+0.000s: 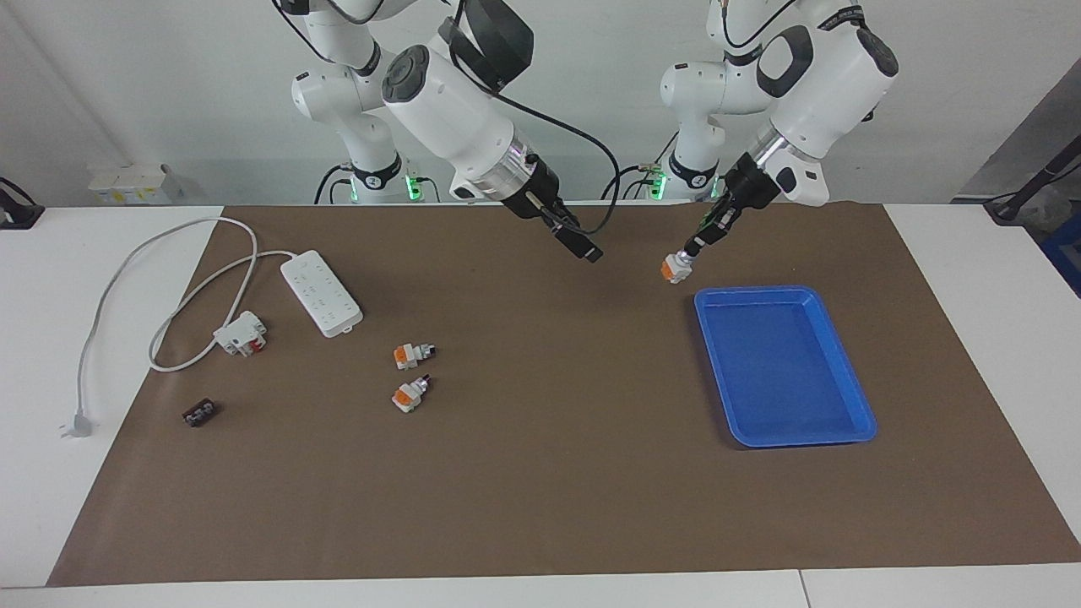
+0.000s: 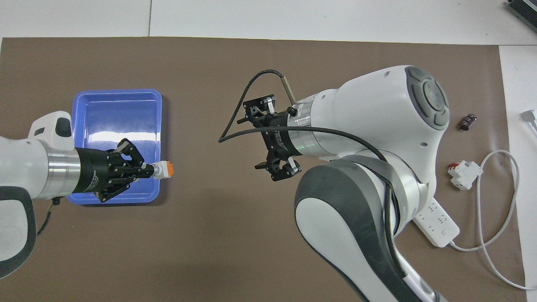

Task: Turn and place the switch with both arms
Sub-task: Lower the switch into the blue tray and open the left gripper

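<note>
Left gripper (image 1: pixel 694 247) clamped on switch (image 1: pixel 676 268), raised just beside blue tray (image 1: pixel 853 395) rim – right gripper (image 1: pixel 589 251) spread wide, empty, over brown mat (image 1: pixel 540 473).

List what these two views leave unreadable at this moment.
- Knob position of the switch in the left hand: hard to read at this angle overhead; too small in the facing view.
- Two loose switches: seen facing only; overhead, the right arm hides them.
- Strip: overhead, partly under that arm.
- Cord: overhead, cut by the frame edge.
- Small dark block: markings too small in both views.
</note>
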Controlling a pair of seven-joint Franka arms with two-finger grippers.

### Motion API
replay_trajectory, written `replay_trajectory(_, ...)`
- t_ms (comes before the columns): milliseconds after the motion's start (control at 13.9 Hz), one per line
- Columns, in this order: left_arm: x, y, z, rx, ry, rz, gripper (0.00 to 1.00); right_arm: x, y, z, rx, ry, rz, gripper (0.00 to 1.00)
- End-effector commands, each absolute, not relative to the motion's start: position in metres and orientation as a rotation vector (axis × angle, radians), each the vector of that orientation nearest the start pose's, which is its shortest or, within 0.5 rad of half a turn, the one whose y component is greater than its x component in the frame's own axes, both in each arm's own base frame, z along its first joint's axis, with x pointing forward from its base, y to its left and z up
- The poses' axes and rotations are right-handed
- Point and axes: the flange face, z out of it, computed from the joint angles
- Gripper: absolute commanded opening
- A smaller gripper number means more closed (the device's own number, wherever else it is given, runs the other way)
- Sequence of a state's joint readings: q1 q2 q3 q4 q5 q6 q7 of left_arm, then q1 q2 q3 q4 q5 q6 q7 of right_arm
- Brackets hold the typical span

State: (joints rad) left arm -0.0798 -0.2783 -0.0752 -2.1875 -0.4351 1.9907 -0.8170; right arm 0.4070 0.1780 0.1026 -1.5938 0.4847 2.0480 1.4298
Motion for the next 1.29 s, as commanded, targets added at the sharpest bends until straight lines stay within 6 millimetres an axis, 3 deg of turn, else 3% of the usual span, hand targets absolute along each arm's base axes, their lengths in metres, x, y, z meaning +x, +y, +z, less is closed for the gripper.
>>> replay_trajectory(0,0.445,-0.056,0.488,-3.282,-1.076,0.101,0.0,0.567,0.289,0.566,-2.396,1.231,0.147,1.0)
replay_trajectory(215,0.449,-0.023,0.454,-3.37,-0.715,-0.019,0.0,0.577,0.24,0.568,-2.622,1.008,-0.096,1.0)
replay_trajectory(359,0.463,-0.017,0.427,-3.375,-0.492,-0.071,0.0,0.581,0.205,0.572,-2.784,0.874,-0.251,1.0)
replay_trajectory(502,0.475,-0.016,0.398,-3.316,-0.354,-0.068,0.0,0.584,0.165,0.58,-2.896,0.723,-0.295,1.0)
replay_trajectory(646,0.479,-0.015,0.388,-3.294,-0.321,-0.073,0.0,0.583,0.134,0.589,-2.971,0.616,-0.312,1.0)
replay_trajectory(933,0.479,-0.018,0.388,-3.297,-0.283,-0.074,0.0,0.573,0.11,0.603,-3.029,0.584,-0.277,1.0)
replay_trajectory(1005,0.481,-0.02,0.39,-3.298,-0.267,-0.082,0.21,0.572,0.107,0.604,-3.044,0.562,-0.257,1.0)
replay_trajectory(1077,0.485,-0.019,0.39,-3.297,-0.274,-0.104,0.48,0.571,0.101,0.605,-3.057,0.543,-0.239,1.0)
replay_trajectory(1148,0.494,-0.017,0.396,-3.297,-0.277,-0.148,0.67,0.568,0.092,0.61,-3.066,0.523,-0.236,1.0)
replay_trajectory(1220,0.498,-0.017,0.4,-3.298,-0.276,-0.163,0.78,0.563,0.085,0.616,-3.079,0.497,-0.222,1.0)
